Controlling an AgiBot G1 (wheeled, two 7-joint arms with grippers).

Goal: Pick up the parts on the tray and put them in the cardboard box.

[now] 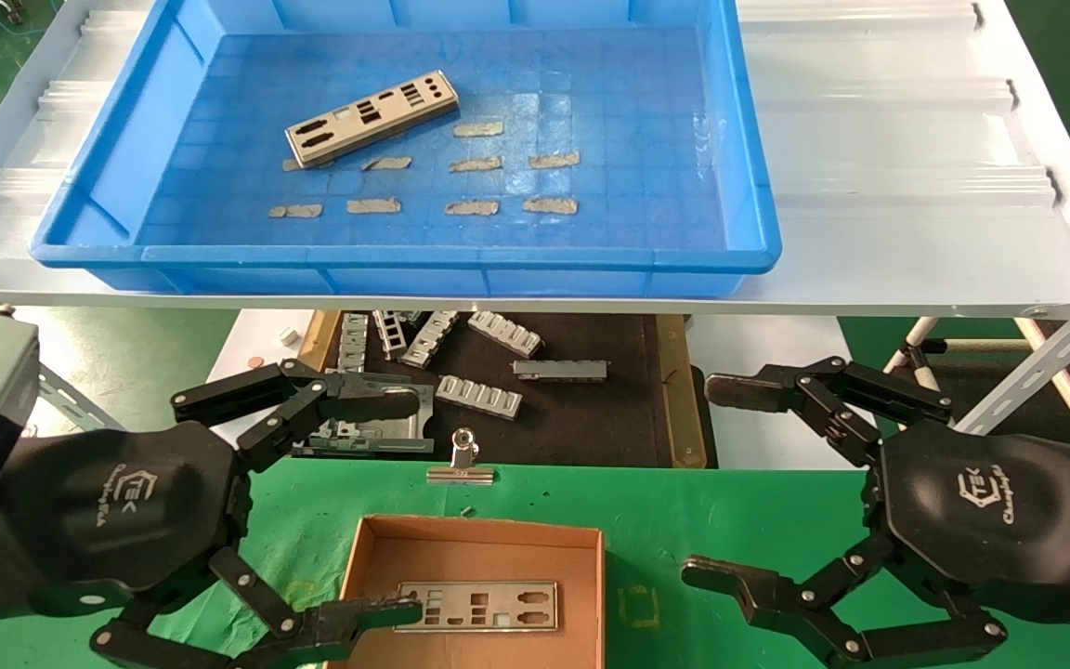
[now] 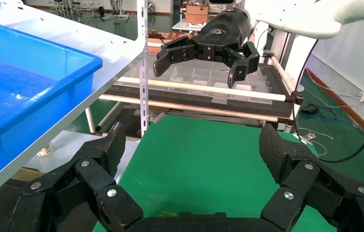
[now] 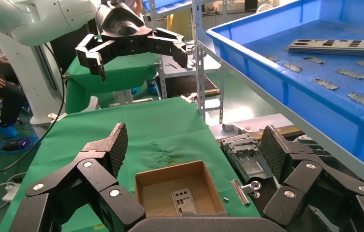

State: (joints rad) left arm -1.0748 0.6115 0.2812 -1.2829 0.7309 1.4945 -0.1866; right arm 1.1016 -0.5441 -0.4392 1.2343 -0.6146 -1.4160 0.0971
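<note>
A silver punched plate lies tilted in the blue tray on the upper shelf; it also shows in the right wrist view. Another plate lies flat in the cardboard box on the green cloth, seen too in the right wrist view. My left gripper is open and empty, just left of the box. My right gripper is open and empty, right of the box. Both hang low, in front of the shelf.
Tan tape scraps dot the tray floor. Under the shelf a black mat holds grey ribbed brackets and a grey metal frame. A binder clip lies on the cloth behind the box.
</note>
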